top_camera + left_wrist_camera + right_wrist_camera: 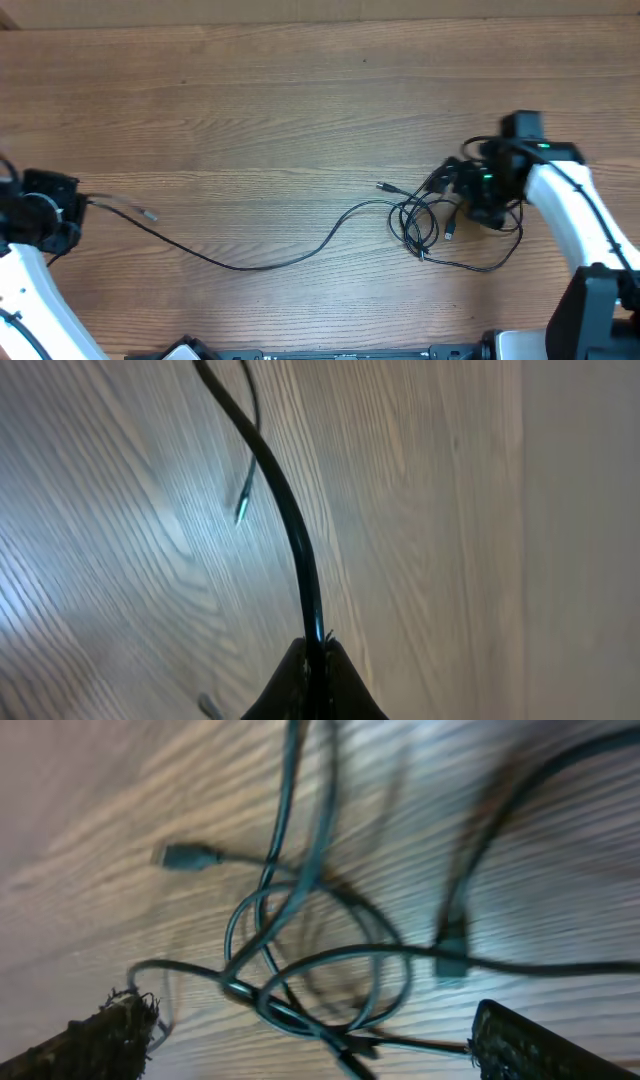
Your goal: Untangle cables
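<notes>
Cables [250, 267]: four plug ends [383, 186] visible, one tangle [420, 226].

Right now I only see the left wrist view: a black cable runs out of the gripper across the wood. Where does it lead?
Observer: Overhead, that cable runs from the left gripper towards the right arm, into a tangle beside the right gripper.
Operator: Is the right gripper holding anything?
Observer: No. Its wrist view shows it open, with its fingers on either side of the tangle.
Operator: Any loose ends there?
Observer: One plug sticks out at the tangle's upper left.
</notes>
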Available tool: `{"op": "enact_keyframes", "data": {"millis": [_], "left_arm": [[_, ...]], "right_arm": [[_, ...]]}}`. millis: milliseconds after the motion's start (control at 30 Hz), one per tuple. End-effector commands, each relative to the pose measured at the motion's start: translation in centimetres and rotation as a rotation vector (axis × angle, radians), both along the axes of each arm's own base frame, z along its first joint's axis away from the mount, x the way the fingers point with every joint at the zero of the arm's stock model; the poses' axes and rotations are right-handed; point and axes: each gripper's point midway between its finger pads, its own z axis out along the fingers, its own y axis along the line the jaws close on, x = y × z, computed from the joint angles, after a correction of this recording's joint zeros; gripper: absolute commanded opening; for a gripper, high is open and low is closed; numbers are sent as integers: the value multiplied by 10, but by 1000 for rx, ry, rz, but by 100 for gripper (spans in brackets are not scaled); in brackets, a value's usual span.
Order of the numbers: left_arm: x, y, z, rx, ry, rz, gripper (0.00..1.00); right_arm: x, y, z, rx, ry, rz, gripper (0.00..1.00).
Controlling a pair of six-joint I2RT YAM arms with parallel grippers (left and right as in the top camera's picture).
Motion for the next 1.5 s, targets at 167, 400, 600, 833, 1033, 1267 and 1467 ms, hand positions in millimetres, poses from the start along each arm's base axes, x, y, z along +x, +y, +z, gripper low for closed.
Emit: {"op": "enact_keyframes", "data": {"millis": [167,400,600,833,1033,1267,1467], "left_arm": [[26,-60,2,14,-8,-253,4],[32,-70,-2,124,31,-312,4],[52,-25,30,273,-89,-212,4],[31,40,123,407,-264,18,4],[-3,80,163,492,-307,188,4],[-6,116,140,448,-231,287,4],[-1,125,108,369,-138,302,5]], "right_arm": [[-6,-1,-13,-367,22,-317,100],[-9,1,-41,-342,-1,-384,37],[-16,-48,-43,-514,2,-483,4],[-27,-142,-39,-596,62,-726,4],[-55,-210,-39,-611,124,-818,4],[-63,-220,-43,-525,144,-901,4],[-58,-211,-44,-514,141,-871,5]]}}
